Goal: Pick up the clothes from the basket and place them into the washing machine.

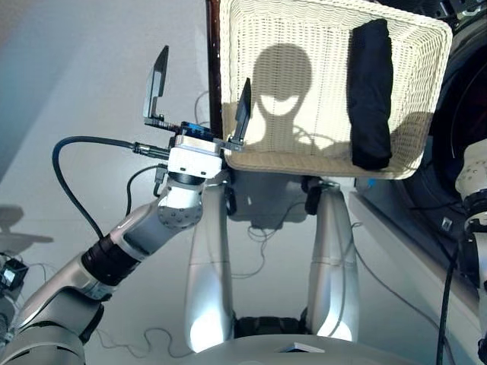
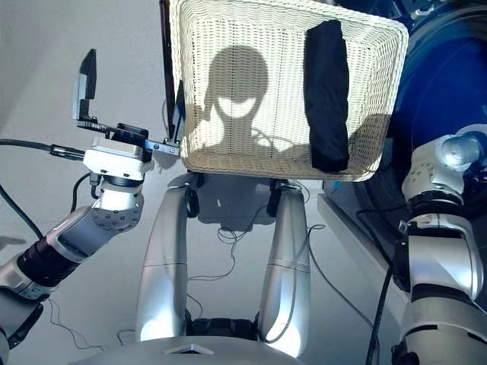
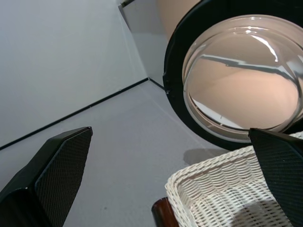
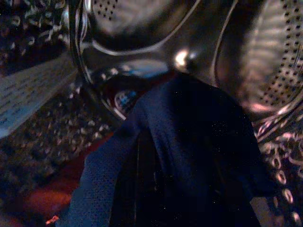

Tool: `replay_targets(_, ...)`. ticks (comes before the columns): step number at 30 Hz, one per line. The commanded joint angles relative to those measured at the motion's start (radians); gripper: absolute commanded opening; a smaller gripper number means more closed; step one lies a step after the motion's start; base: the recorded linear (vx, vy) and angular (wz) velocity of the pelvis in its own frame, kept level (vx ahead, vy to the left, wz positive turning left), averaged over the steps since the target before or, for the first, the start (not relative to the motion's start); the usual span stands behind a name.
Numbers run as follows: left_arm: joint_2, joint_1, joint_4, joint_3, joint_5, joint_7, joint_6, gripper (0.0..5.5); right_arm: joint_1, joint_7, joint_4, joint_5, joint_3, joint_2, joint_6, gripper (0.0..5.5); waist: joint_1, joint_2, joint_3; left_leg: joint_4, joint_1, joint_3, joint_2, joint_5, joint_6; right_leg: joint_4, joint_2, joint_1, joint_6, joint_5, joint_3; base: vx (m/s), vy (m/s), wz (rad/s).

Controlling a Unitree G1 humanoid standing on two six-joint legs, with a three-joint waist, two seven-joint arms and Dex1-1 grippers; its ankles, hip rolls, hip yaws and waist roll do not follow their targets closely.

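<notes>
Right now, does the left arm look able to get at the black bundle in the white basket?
Probably yes. The left tool is open at the basket rim, nothing lies between it and the black bundle, though that lies on the far side.

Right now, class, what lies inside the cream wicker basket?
One black bundle lies along the right side of the basket; the rest shows bare weave. Whatever is beneath the bundle is covered. The navy cloth is at the washing machine drum.
</notes>
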Motion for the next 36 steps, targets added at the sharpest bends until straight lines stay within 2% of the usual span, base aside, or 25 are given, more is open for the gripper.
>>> replay_targets(1, -0.002, 0.044, -0.115, 0.036, 0.036, 0.026, -0.055, 5.5, -0.059, -0.003, 0.043, -0.018, -0.026, -0.2, -0.05, 0.0, -0.021, 0.031, -0.015, 0.048, 0.059, 0.015, 0.037, -0.092, -0.049, -0.05, 0.018, 0.023, 0.036, 0.029, 0.026, 0.0, 0.0, 0.0)
replay_targets(3, 0.018, 0.05, -0.122, 0.034, 0.019, 0.009, -0.057, 5.5, -0.069, 0.034, 0.084, 0.008, -0.011, -0.221, -0.037, 0.0, -0.02, 0.03, -0.015, 0.052, 0.058, 0.013, 0.037, -0.094, -0.048, -0.05, 0.017, 0.021, 0.036, 0.029, 0.026, 0.0, 0.0, 0.0)
replay_targets(4, 0.026, 0.049, -0.121, 0.036, 0.012, 0.003, -0.056, 5.5, -0.078, 0.061, 0.098, 0.037, -0.007, -0.224, -0.035, 1.96, -0.019, 0.029, -0.015, 0.053, 0.059, 0.015, 0.036, -0.095, -0.048, -0.049, 0.019, 0.02, 0.036, 0.028, 0.026, 0.0, 0.0, 0.0)
replay_targets(5, 0.029, 0.049, -0.123, 0.036, 0.008, -0.002, -0.053, 5.5, -0.088, 0.071, 0.114, 0.063, -0.007, -0.226, -0.034, 5.5, -0.019, 0.029, -0.015, 0.054, 0.059, 0.015, 0.037, -0.097, -0.047, -0.049, 0.019, 0.02, 0.035, 0.028, 0.027, 0.0, 0.0, 0.0)
replay_targets(12, 0.026, 0.046, -0.114, 0.043, -0.012, -0.028, -0.043, 5.5, -0.103, 0.134, 0.139, 0.141, 0.002, -0.2, -0.039, 5.5, -0.019, 0.027, -0.015, 0.049, 0.064, 0.015, 0.033, -0.098, -0.042, -0.059, 0.02, 0.028, 0.035, 0.031, 0.028, 0.0, 0.0, 0.0)
replay_targets(18, 0.009, 0.053, -0.106, 0.061, -0.011, -0.034, -0.028, 5.5, -0.045, 0.144, 0.055, 0.133, -0.005, -0.132, -0.07, 5.5, -0.024, 0.024, -0.015, 0.039, 0.072, 0.017, 0.029, -0.096, -0.037, -0.069, 0.022, 0.036, 0.033, 0.036, 0.032, 0.0, 0.0, 0.0)
replay_targets(22, -0.03, 0.055, -0.085, 0.08, 0.01, -0.021, -0.01, 5.5, 0.078, 0.093, -0.233, 0.028, 0.004, 0.013, -0.149, 5.5, -0.042, 0.011, -0.015, 0.031, 0.086, 0.024, 0.028, -0.096, -0.029, -0.079, 0.03, 0.047, 0.029, 0.038, 0.036, 0.0, 0.0, 0.0)
replay_targets(24, -0.044, 0.051, -0.071, 0.082, 0.023, -0.015, -0.003, 5.5, 0.137, 0.057, -0.364, -0.063, 0.016, 0.078, -0.156, 5.5, -0.05, 0.003, -0.015, 0.031, 0.095, 0.026, 0.026, -0.098, -0.024, -0.082, 0.034, 0.054, 0.027, 0.038, 0.041, 0.0, 0.0, 0.0)
replay_targets(28, -0.055, 0.051, -0.057, 0.082, 0.039, -0.008, -0.006, 5.5, 0.217, 0.018, -0.508, -0.216, 0.049, 0.147, -0.133, 5.5, -0.057, -0.009, -0.015, 0.024, 0.112, 0.028, 0.027, -0.099, -0.02, -0.086, 0.036, 0.068, 0.026, 0.038, 0.044, 0.0, 0.0, 0.0)
replay_targets(29, -0.055, 0.047, -0.055, 0.083, 0.043, -0.011, -0.008, 5.5, 0.252, 0.034, -0.567, -0.284, 0.08, 0.171, -0.111, 5.5, -0.06, -0.014, -0.015, 0.024, 0.119, 0.028, 0.027, -0.101, -0.018, -0.085, 0.04, 0.073, 0.026, 0.035, 0.044, 0.0, 0.0, 0.0)
replay_targets(33, -0.061, 0.053, -0.05, 0.086, 0.052, -0.01, -0.004, 5.5, 0.318, 0.049, -0.682, -0.365, 0.119, 0.224, -0.099, 5.5, -0.067, -0.028, -0.015, 0.027, 0.134, 0.028, 0.027, -0.105, -0.014, -0.08, 0.044, 0.086, 0.025, 0.03, 0.045, 0.0, 0.0, 0.0)
replay_targets(36, -0.06, 0.058, -0.045, 0.083, 0.069, -0.008, -0.001, 5.5, 0.37, 0.085, -0.802, -0.467, 0.194, 0.263, -0.074, 5.5, -0.071, -0.038, -0.015, 0.027, 0.148, 0.028, 0.027, -0.108, -0.011, -0.077, 0.047, 0.097, 0.025, 0.029, 0.044, 0.0, 0.0, 0.0)
